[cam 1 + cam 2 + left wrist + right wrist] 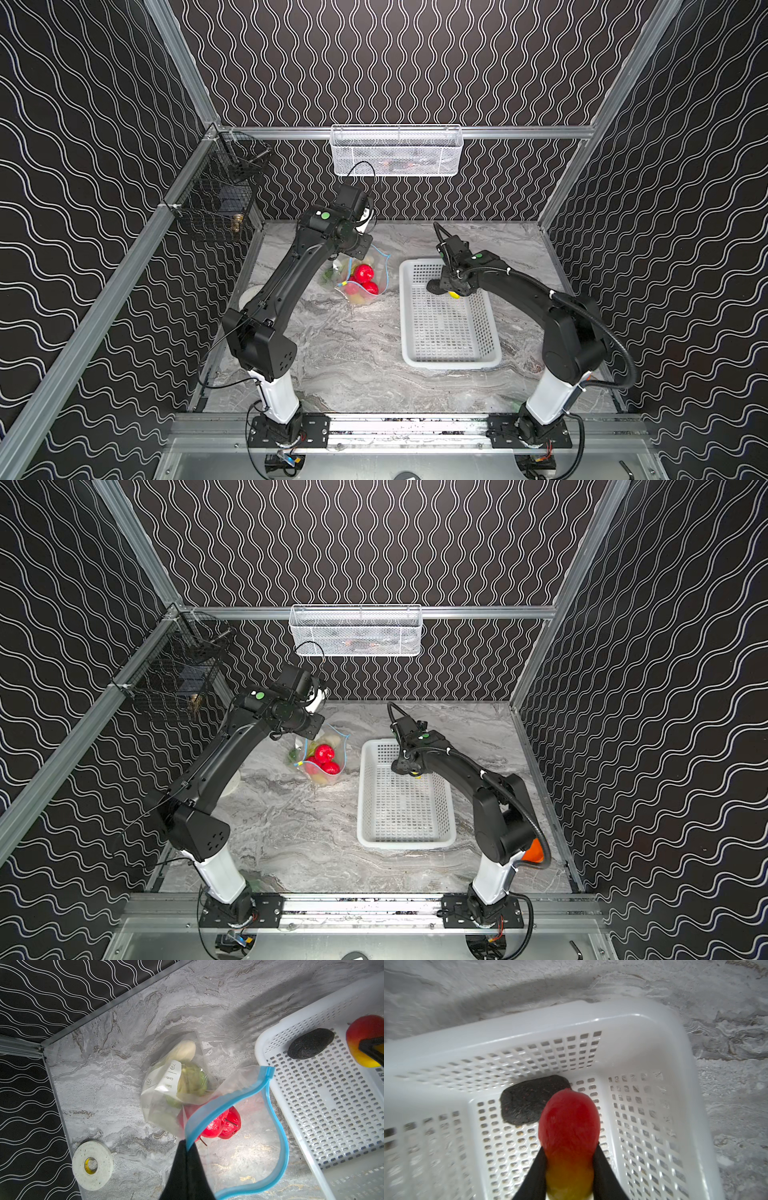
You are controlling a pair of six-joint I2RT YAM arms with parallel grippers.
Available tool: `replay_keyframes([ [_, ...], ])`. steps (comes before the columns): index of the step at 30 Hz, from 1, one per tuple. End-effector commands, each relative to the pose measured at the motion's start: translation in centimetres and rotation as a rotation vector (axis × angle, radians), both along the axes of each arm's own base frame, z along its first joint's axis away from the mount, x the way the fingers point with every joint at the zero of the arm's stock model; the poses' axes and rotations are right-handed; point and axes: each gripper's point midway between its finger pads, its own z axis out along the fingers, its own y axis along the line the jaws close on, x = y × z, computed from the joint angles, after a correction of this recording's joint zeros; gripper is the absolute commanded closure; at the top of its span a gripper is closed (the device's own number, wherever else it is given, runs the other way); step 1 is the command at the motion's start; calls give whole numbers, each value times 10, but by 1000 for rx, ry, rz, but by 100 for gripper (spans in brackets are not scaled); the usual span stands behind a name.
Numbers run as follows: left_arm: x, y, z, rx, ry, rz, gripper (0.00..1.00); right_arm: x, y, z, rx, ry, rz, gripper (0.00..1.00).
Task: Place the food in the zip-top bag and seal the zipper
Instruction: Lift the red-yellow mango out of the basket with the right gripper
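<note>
Blue zipper (228, 1103) pinched tight in my left tool (188, 1147) holds the bag (158, 1105) agape for the red-yellow fruit (569, 1118) my right tool (569, 1155) clasps.

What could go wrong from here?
The right claw grips the red-and-yellow toy fruit only at its yellow end, so it may pivot or slip on the way. The left claw pinches one spot of the light-blue zipper strip on the clear zip-top bag; the floppy mouth could narrow. The dark flat lump sits near the wall of the white perforated basket, awkward to grasp.
</note>
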Motion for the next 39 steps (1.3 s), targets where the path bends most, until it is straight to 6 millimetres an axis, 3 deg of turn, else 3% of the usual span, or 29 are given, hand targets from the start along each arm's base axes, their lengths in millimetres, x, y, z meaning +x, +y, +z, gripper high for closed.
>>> replay_keyframes([
  [1, 0, 0, 6, -8, -17, 9, 100, 5, 13, 13, 87, -52, 11, 89],
  [13, -2, 1, 6, -12, -18, 7, 100, 4, 37, 41, 258, -110, 70, 90],
  [23, -4, 2, 10, -13, -28, 6, 100, 6, 62, 88, 448, -251, 147, 90],
  [39, -10, -6, 20, -61, -28, -31, 100, -2, 79, 131, 618, -385, 229, 90],
])
